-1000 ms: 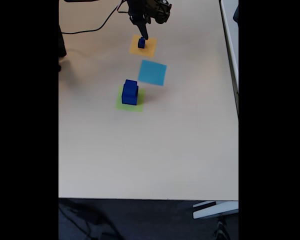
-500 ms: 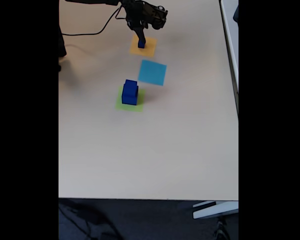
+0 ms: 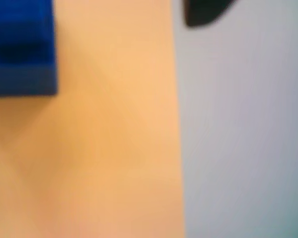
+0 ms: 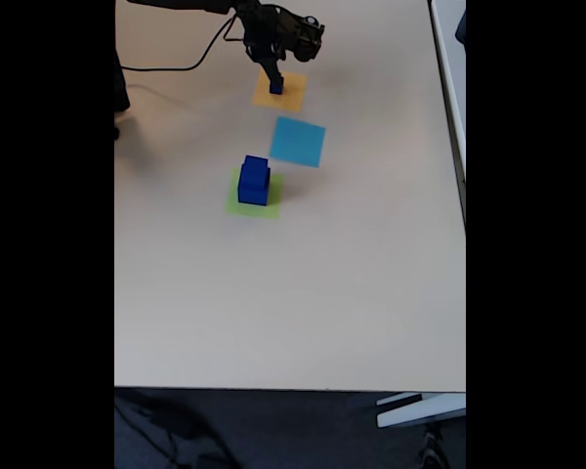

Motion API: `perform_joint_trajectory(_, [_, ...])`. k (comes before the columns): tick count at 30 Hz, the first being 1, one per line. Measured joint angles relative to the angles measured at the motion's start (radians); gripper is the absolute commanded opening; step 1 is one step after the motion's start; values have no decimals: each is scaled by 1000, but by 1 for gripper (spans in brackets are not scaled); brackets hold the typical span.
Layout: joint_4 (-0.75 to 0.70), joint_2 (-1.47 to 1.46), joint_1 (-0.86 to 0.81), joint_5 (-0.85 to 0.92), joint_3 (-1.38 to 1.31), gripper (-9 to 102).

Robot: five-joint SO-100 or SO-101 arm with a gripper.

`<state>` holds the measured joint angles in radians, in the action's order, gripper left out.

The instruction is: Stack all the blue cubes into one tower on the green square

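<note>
In the fixed view the tool (image 4: 274, 78) is at the small blue cube (image 4: 275, 87) on the orange square (image 4: 291, 93), upper centre; whether it grips is unclear. Two stacked cubes (image 4: 254, 181) stand on the green square (image 4: 271, 206), mid-frame.

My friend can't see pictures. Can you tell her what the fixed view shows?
A black robot arm reaches down from the top of a tan table, its claw right at a small blue cube on an orange square. Nearer the camera, two bigger blue cubes are stacked on a green square, with a light-blue square lying between the two.
</note>
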<state>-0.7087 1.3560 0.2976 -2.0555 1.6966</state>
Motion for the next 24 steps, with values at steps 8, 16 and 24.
perform_joint_trajectory(8, [0, 0, -3, 11, 5, 25])
perform_joint_trajectory(16, [0, 2, -17, 25, 14, 25])
perform_joint_trajectory(24, [0, 3, -17, 35, 14, 20])
